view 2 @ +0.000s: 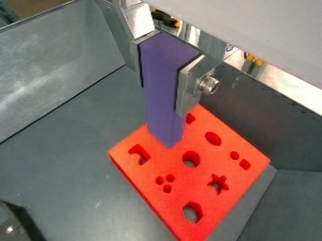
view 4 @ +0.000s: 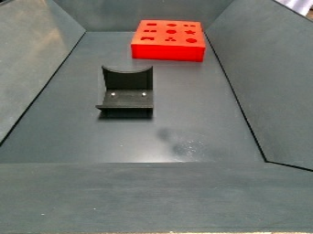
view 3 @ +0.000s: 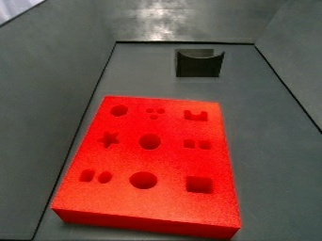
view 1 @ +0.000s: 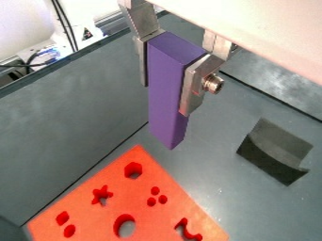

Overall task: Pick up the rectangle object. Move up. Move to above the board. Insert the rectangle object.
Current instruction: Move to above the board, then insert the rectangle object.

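My gripper (view 1: 170, 68) is shut on the rectangle object (view 1: 169, 104), a slender purple block that hangs upright between the silver fingers; it shows in both wrist views (view 2: 164, 94). I hold it high in the air. The board (view 2: 189, 165), a flat orange-red slab with shaped holes, lies below it in a wrist view; the block's lower end stands over the board's edge there. In a wrist view the board (view 1: 126, 202) lies below and ahead of the block. Both side views show the board (view 3: 151, 160) (view 4: 169, 39) but neither the gripper nor the block.
The fixture (view 4: 126, 91), a dark bracket on a base plate, stands on the grey floor away from the board; it also shows in a side view (view 3: 198, 61) and a wrist view (view 1: 277, 151). Grey walls enclose the floor.
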Robot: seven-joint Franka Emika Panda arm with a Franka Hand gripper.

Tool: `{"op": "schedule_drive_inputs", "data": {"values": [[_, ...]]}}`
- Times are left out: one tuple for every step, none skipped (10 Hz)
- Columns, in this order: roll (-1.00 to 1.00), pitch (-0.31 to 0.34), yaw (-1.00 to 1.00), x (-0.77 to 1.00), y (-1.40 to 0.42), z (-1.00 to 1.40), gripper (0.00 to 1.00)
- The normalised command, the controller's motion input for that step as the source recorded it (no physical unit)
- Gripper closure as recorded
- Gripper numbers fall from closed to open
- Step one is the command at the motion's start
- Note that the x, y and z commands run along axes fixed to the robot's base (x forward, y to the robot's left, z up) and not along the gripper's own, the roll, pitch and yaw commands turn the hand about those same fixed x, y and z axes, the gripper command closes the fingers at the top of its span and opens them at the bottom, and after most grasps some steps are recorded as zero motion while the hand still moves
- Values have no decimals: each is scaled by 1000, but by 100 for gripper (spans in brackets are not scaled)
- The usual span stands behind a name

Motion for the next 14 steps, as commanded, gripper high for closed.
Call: {"op": "schedule_drive_inputs", "data": {"values": [[40,75,11,100,-168,37,100],[74,-103,-66,494,-726,-986,100],[77,-124,-71,463,-763,-980,100],[109,-134,-154,349,-851,-971,100],[123,-187,-211,197,-920,-920,100],[126,-194,-223,174,-931,-909,100],[120,-193,-206,163,-903,-903,100],[166,-163,-206,91,-877,-914,100],[266,-143,-94,0,-923,-806,100],[333,-30,-26,37,-866,-697,100],[379,4,0,131,-817,-574,100],[403,27,0,174,-774,-534,100],[403,0,0,109,-777,-563,100],[324,39,0,140,-731,-354,100]]}}
